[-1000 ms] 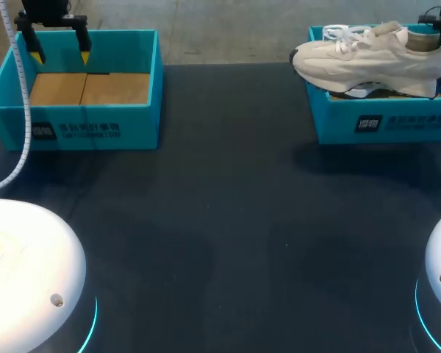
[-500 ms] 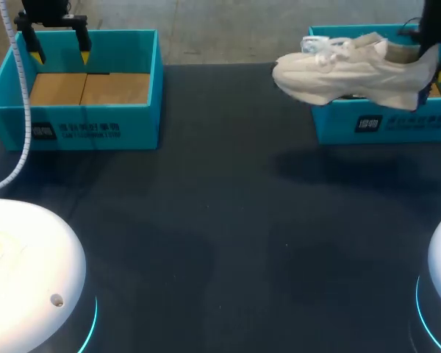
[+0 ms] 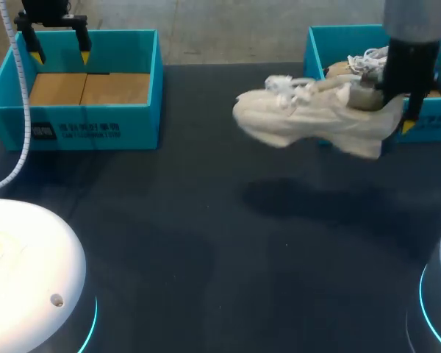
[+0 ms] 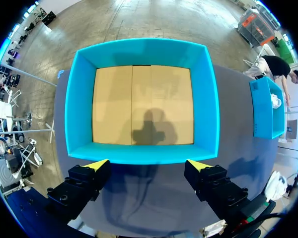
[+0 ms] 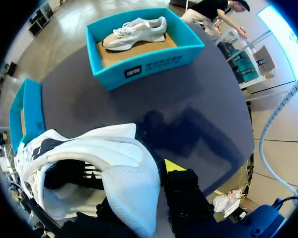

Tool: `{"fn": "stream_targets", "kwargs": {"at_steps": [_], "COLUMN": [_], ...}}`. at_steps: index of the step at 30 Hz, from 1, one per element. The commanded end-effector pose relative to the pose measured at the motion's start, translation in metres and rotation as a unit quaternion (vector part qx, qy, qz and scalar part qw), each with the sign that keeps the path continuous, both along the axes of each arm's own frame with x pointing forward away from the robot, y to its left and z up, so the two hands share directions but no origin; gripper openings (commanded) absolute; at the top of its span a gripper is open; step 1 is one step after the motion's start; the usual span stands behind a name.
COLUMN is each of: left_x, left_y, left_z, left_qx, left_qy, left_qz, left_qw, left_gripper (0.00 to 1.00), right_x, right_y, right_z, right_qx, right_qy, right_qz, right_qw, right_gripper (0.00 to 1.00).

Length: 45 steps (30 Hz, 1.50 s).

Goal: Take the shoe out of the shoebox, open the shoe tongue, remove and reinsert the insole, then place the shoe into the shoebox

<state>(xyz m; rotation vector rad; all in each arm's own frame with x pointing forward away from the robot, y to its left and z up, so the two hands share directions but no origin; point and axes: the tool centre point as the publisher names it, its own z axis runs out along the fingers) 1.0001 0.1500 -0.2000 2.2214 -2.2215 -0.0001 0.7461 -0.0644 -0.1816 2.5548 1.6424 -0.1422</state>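
Over the counter (image 3: 206, 243), just left of the right box (image 3: 312, 44): the shoe (image 3: 316, 121) is airborne and clear of the surface, its shadow on the counter below. The toe points toward the left side and the heel toward the box.

The right claw (image 3: 395, 121) has it by the heel, with the fingers pinched on the heel collar. The right wrist view shows one yellow tip against the outside of the heel wall. The other finger is down in the shoe opening and mostly hidden. The arm comes in from the upper right, over the box.

The right box sits at the far right of the counter. A second shoe (image 3: 360, 65) lies inside it on the cardboard floor, laces up.

The left claw (image 3: 59, 53) is spread wide with nothing between the fingers. It hangs above the far edge of the left box (image 3: 73, 129). In the left wrist view the box is ahead of the fingers, with its brown cardboard floor showing and the claw's shadow on it.

The boxes are well apart, at opposite far corners of the counter.
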Motion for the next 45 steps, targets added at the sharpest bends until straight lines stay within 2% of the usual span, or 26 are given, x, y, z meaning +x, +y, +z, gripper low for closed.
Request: {"fn": "stream_targets", "kwargs": {"at_steps": [1, 20, 25, 36, 45], "left_x": [0.000, 0.000, 0.000, 0.000, 0.000], "left_y": [0.000, 0.000, 0.000, 0.000, 0.000], "left_z": [0.000, 0.000, 0.000, 0.000, 0.000], "left_qx": [0.000, 0.000, 0.000, 0.000, 0.000], "left_qy": [0.000, 0.000, 0.000, 0.000, 0.000], "left_qz": [0.000, 0.000, 0.000, 0.000, 0.000], "left_qw": [1.000, 1.000, 1.000, 1.000, 1.000], "left_gripper": [1.00, 1.00, 1.00, 1.00, 1.00], "right_x": [-0.013, -0.013, -0.017, -0.048, -0.059], "right_y": [0.023, 0.023, 0.035, 0.077, 0.108], "right_z": [-0.022, -0.022, -0.039, -0.063, -0.091], "right_qx": [-0.007, -0.007, -0.003, 0.001, -0.022], "right_qy": [-0.001, -0.001, 0.002, -0.009, 0.009], "right_qz": [0.003, 0.003, 0.011, 0.032, 0.063], "right_qw": [1.000, 1.000, 1.000, 0.999, 0.998], "right_gripper": [0.00, 0.00, 0.00, 0.00, 0.00]}}
